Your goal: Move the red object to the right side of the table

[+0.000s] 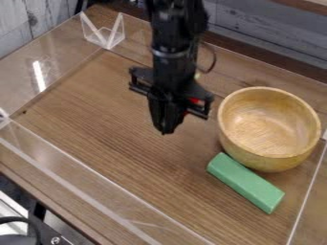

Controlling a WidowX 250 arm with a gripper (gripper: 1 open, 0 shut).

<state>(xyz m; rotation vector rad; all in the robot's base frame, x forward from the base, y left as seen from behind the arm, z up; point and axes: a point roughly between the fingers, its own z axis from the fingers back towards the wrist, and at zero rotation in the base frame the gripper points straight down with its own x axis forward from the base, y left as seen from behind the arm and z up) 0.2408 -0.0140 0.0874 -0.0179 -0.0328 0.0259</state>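
Note:
My black gripper (163,126) hangs upright over the middle of the brown wood-grain table (90,134), just left of the wooden bowl. Its fingers come together in a narrow tip a little above the wood, and they look shut. A small patch of red (194,100) shows at the right end of the gripper's crossbar. I cannot tell whether that patch is the red object or part of the gripper. No red object lies in plain view on the tabletop.
A round wooden bowl (270,127) stands at the right. A flat green block (246,182) lies in front of it. Low clear acrylic walls (52,57) border the table, and a clear bracket (102,33) stands at the back left.

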